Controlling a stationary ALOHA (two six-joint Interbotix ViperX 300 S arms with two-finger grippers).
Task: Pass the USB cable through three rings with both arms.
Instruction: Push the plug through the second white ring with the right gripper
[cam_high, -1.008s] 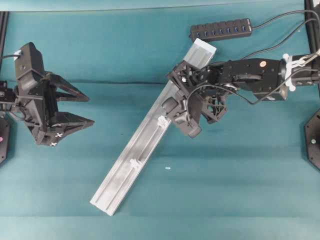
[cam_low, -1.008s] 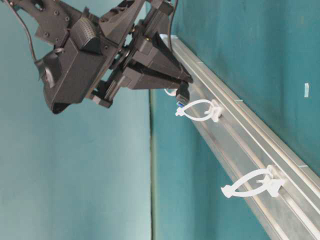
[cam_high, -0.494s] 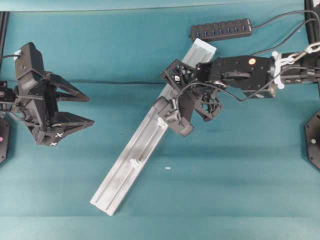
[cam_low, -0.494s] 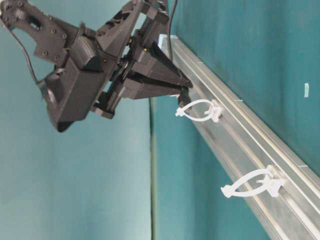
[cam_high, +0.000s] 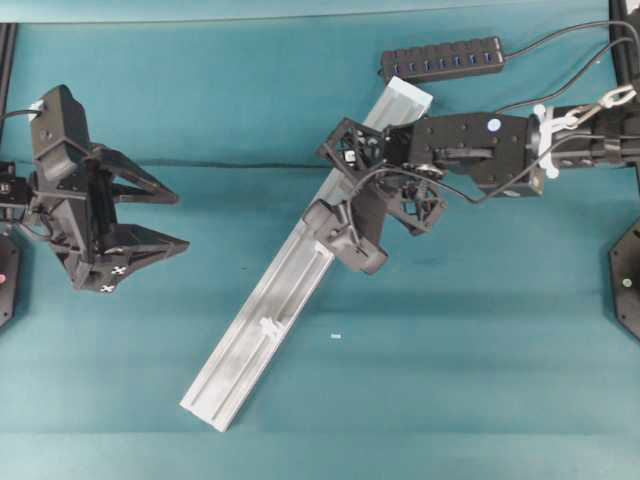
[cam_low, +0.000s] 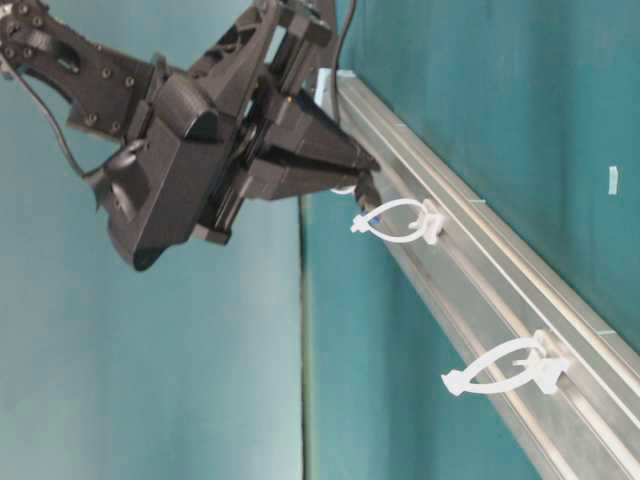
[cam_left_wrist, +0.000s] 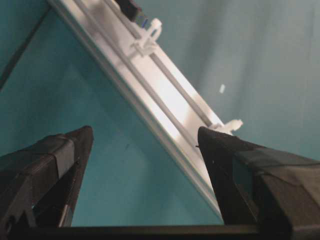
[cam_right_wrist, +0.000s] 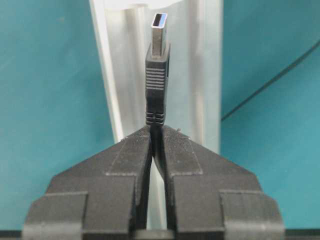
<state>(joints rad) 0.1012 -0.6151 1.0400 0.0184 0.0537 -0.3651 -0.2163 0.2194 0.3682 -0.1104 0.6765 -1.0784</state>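
My right gripper (cam_right_wrist: 156, 137) — clamped on the plug (cam_right_wrist: 156, 85) — is held at the ring (cam_low: 398, 222); threading imminent — left gripper (cam_high: 150, 220) wide, empty.

Black arms (cam_high: 470, 150), white-marked pointed gripper (cam_high: 160, 220) frames.

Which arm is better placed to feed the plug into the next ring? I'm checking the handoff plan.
The right. The right gripper is shut on the USB cable, its plug at a ring. The left gripper is open, off to the side.
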